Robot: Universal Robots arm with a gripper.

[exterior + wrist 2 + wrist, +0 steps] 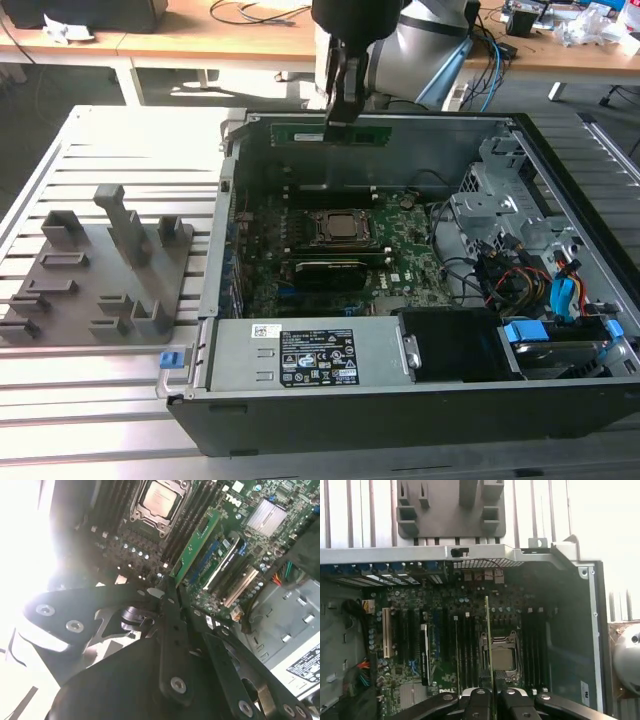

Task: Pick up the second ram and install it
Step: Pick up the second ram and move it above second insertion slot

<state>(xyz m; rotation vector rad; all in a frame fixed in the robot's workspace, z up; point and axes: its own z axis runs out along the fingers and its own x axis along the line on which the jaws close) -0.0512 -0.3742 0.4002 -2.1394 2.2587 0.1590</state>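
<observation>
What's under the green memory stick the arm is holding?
In the first wrist view, under the slim green RAM stick held by the gripper lie black memory slots on the large green motherboard, beside the silver CPU socket. The strip directly beneath its edge is covered.

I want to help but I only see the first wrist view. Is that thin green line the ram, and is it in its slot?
Observer: Yes, but not in. The exterior view shows the second ram up by the computer case's top rim, high above the motherboard.
Operator: Is the tool holding it?
Observer: There, the tool is shut on it near its middle.
Operator: Why so skinny?
Observer: You see its edge; the second wrist view shows its flat green face.
</observation>
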